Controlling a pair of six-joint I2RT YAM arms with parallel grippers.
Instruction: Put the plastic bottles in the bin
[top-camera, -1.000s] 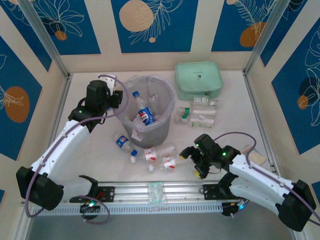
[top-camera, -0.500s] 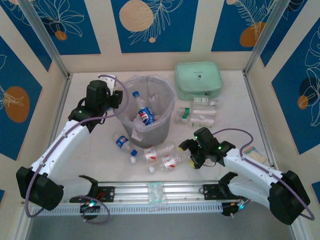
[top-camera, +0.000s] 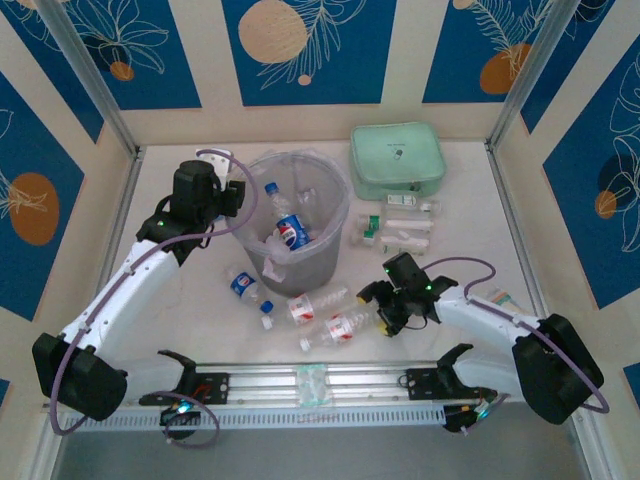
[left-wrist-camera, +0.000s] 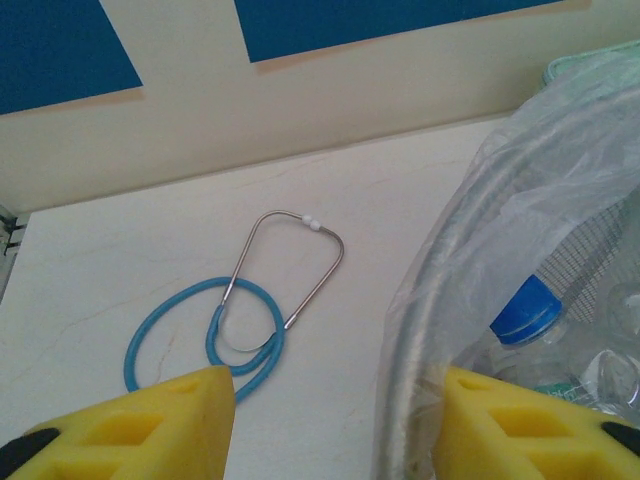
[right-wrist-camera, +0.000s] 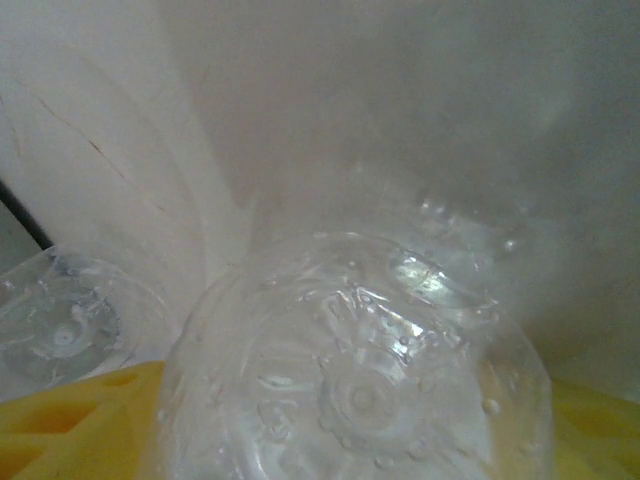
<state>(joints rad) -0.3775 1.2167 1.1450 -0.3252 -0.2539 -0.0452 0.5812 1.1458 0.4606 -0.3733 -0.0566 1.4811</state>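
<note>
The bin (top-camera: 335, 200), a translucent bucket with a clear liner, stands mid-table holding several plastic bottles, one with a blue label (top-camera: 291, 233). My left gripper (top-camera: 234, 197) hangs open at its left rim; in the left wrist view the lined rim (left-wrist-camera: 440, 300) runs between the yellow fingers (left-wrist-camera: 335, 425), and a blue-capped bottle (left-wrist-camera: 525, 315) shows inside. Three bottles lie in front of the bin: blue-labelled (top-camera: 244, 285), red-labelled (top-camera: 304, 307), and another red-labelled (top-camera: 338, 326). My right gripper (top-camera: 379, 318) is closing on that last one's base (right-wrist-camera: 360, 370).
A mint green zip case (top-camera: 397, 160) sits at the back right, with more small bottles (top-camera: 400, 225) in front of it. A blue stethoscope (left-wrist-camera: 235, 320) lies on the table left of the bin. A flat packet (top-camera: 505, 305) lies near the right wall.
My right gripper moved left to the near red-labelled bottle and began closing around its base, nudging it slightly. The left arm stayed still at the bin's rim.
</note>
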